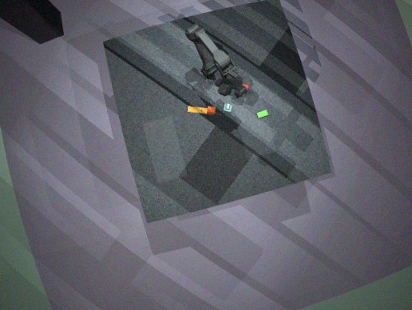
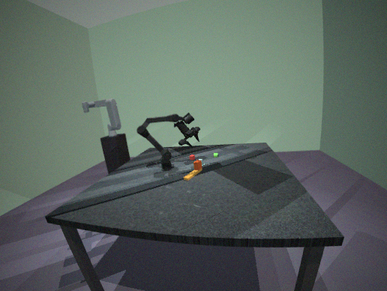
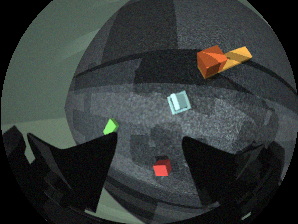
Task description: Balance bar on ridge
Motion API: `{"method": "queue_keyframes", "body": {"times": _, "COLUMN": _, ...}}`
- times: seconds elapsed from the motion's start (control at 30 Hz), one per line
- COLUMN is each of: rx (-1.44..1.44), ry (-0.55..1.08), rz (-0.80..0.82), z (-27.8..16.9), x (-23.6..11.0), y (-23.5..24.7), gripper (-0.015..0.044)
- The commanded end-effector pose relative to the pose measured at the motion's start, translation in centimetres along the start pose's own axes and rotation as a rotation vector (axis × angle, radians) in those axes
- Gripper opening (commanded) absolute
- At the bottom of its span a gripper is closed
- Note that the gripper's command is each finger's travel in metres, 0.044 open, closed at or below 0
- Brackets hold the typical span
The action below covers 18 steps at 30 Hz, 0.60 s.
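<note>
Bar (image 1: pixel 196 109) of yellow lies with one end under the orange ridge (image 1: pixel 211 109) and looks stiff and light, so grab it near its middle, while the claw (image 3: pixel 149 163) hangs wide and holds nothing above the red block (image 3: pixel 161 169).

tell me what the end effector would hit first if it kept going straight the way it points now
Most likely the small red cube, which sits between the open end effector fingers in the wrist view. Depth is unclear, so it might meet bare table just beside it.
</note>
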State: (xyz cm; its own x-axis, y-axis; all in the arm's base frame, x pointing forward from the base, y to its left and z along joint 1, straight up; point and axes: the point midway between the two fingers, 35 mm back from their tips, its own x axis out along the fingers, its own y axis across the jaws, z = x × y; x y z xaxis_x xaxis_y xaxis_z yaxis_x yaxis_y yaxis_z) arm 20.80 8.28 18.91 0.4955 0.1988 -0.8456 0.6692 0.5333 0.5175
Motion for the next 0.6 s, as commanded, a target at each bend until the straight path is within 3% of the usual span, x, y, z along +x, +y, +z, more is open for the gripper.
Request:
{"method": "queue_keyframes", "body": {"times": 0.0, "rx": 0.067, "ry": -0.023, "rz": -0.044, "z": 1.4, "x": 0.1, "y": -0.1, "gripper": 0.0315}}
{"method": "queue_keyframes", "body": {"times": 0.57, "rx": 0.358, "ry": -0.096, "rz": -0.229, "z": 7.0, "x": 0.3, "y": -2.0, "gripper": 0.0315}}
